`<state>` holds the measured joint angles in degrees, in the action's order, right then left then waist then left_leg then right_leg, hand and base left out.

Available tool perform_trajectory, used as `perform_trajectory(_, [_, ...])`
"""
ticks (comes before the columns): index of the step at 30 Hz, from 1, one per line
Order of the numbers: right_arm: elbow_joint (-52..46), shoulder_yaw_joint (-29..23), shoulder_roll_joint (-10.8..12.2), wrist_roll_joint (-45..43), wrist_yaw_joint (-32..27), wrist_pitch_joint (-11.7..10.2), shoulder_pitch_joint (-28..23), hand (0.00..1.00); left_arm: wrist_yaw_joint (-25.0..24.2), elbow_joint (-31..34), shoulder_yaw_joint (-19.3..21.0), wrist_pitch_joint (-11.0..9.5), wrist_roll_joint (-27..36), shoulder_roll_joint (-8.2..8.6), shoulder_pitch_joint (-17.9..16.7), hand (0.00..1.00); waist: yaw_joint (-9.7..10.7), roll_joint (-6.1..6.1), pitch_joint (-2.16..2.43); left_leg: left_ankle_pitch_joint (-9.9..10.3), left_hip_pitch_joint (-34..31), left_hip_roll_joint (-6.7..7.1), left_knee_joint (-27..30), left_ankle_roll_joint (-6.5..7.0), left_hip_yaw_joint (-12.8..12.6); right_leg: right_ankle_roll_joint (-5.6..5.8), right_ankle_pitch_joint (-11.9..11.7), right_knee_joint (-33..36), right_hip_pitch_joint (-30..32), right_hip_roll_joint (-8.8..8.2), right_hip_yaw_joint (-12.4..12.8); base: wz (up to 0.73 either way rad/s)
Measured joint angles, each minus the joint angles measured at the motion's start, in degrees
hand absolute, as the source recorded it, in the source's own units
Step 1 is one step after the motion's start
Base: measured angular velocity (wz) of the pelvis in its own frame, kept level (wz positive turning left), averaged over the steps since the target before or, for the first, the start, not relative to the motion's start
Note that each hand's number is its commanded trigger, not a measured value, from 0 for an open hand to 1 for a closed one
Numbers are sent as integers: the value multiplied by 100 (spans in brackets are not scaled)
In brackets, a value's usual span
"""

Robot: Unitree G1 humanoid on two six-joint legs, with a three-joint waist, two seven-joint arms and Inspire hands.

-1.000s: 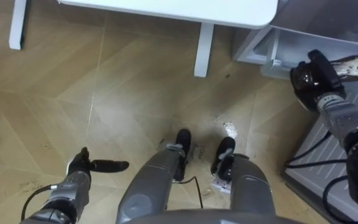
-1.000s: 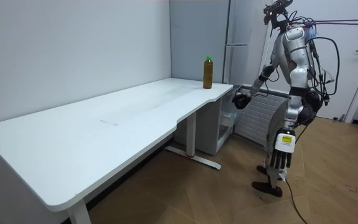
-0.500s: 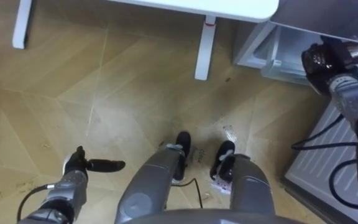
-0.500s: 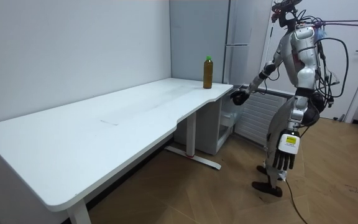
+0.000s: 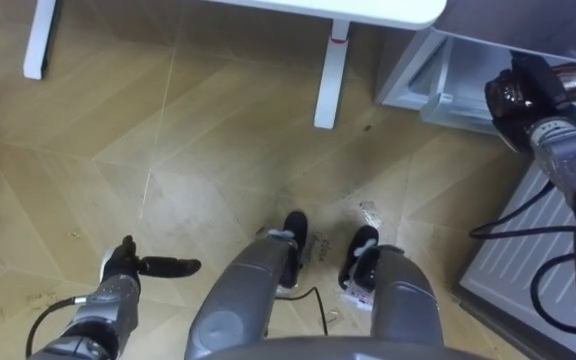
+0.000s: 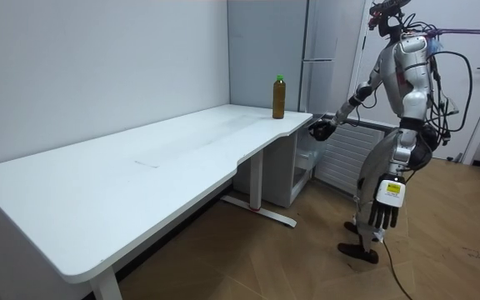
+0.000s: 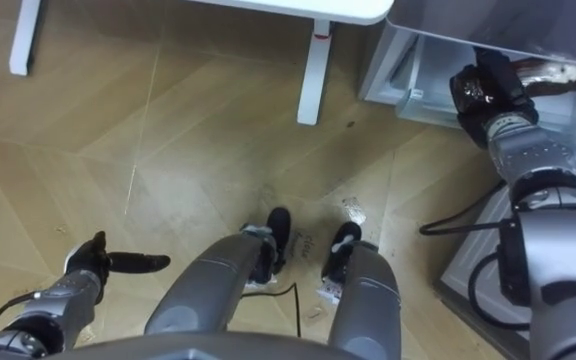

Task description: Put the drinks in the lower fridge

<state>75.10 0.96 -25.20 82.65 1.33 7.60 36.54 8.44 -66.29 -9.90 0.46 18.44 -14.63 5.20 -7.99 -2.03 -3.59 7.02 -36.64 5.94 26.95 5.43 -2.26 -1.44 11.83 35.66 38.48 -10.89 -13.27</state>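
Drink: the one I can see is a brown bottle (image 6: 279, 97) with a green cap. It stands upright at the far end of the white desk (image 6: 140, 167), near the corner closest to the fridge (image 6: 294, 50), and neither hand has it.
Handling: probably a full plastic bottle (my guess from here), so fairly heavy for its width, stiff, smooth-sided and easy to tip. It looks best taken round the middle of the body, below the shoulder, not by the cap.
Right hand: the right hand (image 5: 520, 95) is up at the edge of the open lower compartment (image 5: 438, 80). Whether it grips anything there, I cannot tell.
Left hand: the left hand (image 5: 123, 270) hangs low at the robot's side, relaxed and holding nothing.
Stance: the robot is upright on the wood floor near the desk corner, with the fridge's open lower door close by.
In the way: the desk corner and its leg (image 5: 330, 75) sit just beside the fridge opening, so a carried bottle would have to swing round and down past them. A compartment that low likely calls for a bend.
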Motion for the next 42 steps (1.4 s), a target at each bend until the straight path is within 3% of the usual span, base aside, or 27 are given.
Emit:
perform_trajectory(21, [27,6,-3,9,1,5,-1,0,3,22,0,1,-30,-32,-2,0,-16,0,5,-1,0,-18,49,1,-45,-6,-7,11,-1,1,0,0])
perform_trajectory(22, [27,6,-3,10,1,5,-1,33,3,23,0,4,-46,-38,-2,0,-16,2,6,-1,2,-18,50,1,-47,-8,-8,11,-1,2,2,0])
perform_trajectory(23, [27,6,-3,9,1,5,-1,100,3,24,0,9,-47,-41,-2,0,-18,4,7,-1,4,-19,51,1,-50,-8,-8,12,-1,2,5,0])
perform_trajectory(42, [24,3,-42,70,9,3,5,100,-5,-4,-44,45,1,-43,0,0,-35,37,27,0,3,-20,73,1,-63,-7,-10,37,10,2,23,0])
